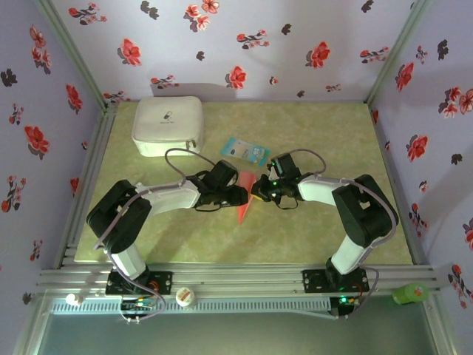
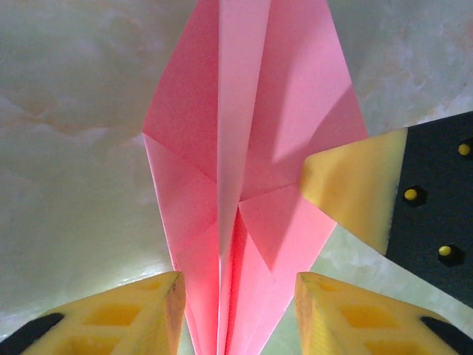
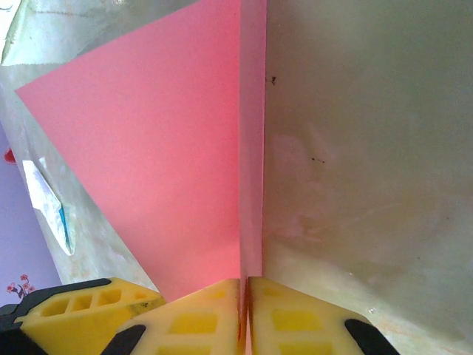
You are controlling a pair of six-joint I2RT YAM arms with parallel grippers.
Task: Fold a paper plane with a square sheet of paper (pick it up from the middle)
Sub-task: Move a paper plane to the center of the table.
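The square sheet of paper, salmon-pink, is folded into a slim pointed paper plane (image 1: 242, 212) at the middle of the table, its tip toward the near edge. In the left wrist view the paper plane (image 2: 244, 148) runs up between my left gripper's (image 2: 236, 314) yellow fingers (image 2: 148, 314), which stand apart on either side of it without pinching it. My right gripper (image 3: 244, 296) is shut on the right-hand outer edge of the paper plane (image 3: 162, 148). Both grippers meet over the plane in the top view, left gripper (image 1: 241, 194) and right gripper (image 1: 258, 191).
A white zipped case (image 1: 168, 126) sits at the back left. A small light-blue printed packet (image 1: 244, 151) lies just behind the grippers, and the packet (image 3: 46, 196) also shows at the left edge of the right wrist view. Floral walls enclose the table on three sides.
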